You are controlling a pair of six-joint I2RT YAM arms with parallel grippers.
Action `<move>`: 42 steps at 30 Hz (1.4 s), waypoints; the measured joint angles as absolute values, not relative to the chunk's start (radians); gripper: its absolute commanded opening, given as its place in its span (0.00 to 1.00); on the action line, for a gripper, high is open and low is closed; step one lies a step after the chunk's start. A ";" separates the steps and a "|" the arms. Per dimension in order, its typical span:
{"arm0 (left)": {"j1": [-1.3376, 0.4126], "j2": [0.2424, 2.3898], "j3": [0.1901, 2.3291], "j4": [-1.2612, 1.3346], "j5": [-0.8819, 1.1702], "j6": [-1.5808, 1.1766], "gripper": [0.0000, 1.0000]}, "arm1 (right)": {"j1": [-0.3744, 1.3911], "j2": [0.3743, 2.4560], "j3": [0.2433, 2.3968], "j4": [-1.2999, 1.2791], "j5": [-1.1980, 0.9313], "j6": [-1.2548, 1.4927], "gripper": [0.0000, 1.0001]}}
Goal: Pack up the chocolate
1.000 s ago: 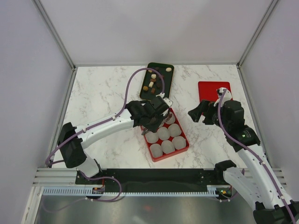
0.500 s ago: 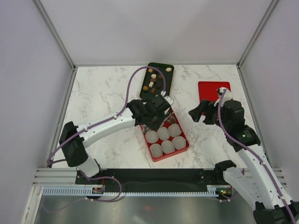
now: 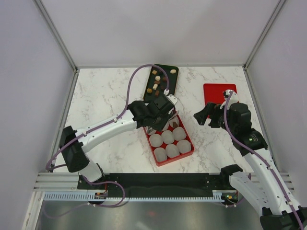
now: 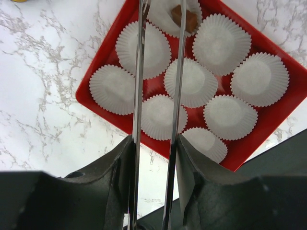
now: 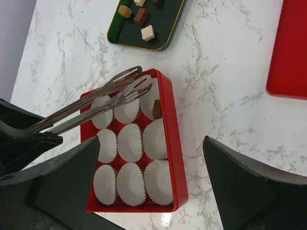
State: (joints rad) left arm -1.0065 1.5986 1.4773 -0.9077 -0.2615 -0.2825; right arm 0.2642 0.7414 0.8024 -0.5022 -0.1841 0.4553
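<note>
My left gripper (image 3: 152, 118) (image 4: 156, 191) is shut on metal tongs (image 4: 139, 72) (image 5: 96, 108), held over the far end of the red box (image 3: 193, 146) (image 4: 103, 112) (image 5: 169, 143), which is lined with white paper cups. The tong tips stand slightly apart with nothing between them. One brown chocolate (image 3: 175, 124) (image 4: 188, 19) (image 5: 157, 110) lies in the far right corner cup. Several more chocolates (image 3: 156, 86) (image 5: 140, 17), brown, tan and cream, lie on the dark tray (image 3: 170, 82) (image 5: 165, 28) beyond the box. My right gripper (image 3: 204, 117) (image 5: 151, 143) is open and empty, hovering to the right of the box.
A flat red lid (image 3: 216, 93) (image 5: 292, 48) lies on the marble table at the far right. Grey walls enclose the table on three sides, and a black rail runs along the near edge.
My left arm has drawn the tongs a little toward the far left, uncovering the corner cup with the brown chocolate in it. The right arm has not moved.
</note>
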 measured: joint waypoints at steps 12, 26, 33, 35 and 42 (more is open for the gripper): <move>-0.786 1.596 1.615 -0.918 -0.265 -0.259 0.46 | 0.264 0.772 0.820 -0.510 -0.203 0.456 0.97; -0.650 1.841 1.740 -0.904 -0.195 -0.227 0.48 | 0.264 0.792 0.818 -0.506 -0.213 0.455 0.98; -0.652 1.887 1.740 -0.891 -0.155 -0.227 0.49 | 0.264 0.809 0.818 -0.486 -0.212 0.450 0.98; -0.652 1.896 1.740 -0.882 -0.147 -0.226 0.49 | 0.264 0.810 0.818 -0.485 -0.212 0.448 0.98; -0.656 1.921 1.739 -0.862 -0.124 -0.226 0.50 | 0.264 0.813 0.818 -0.479 -0.212 0.448 0.98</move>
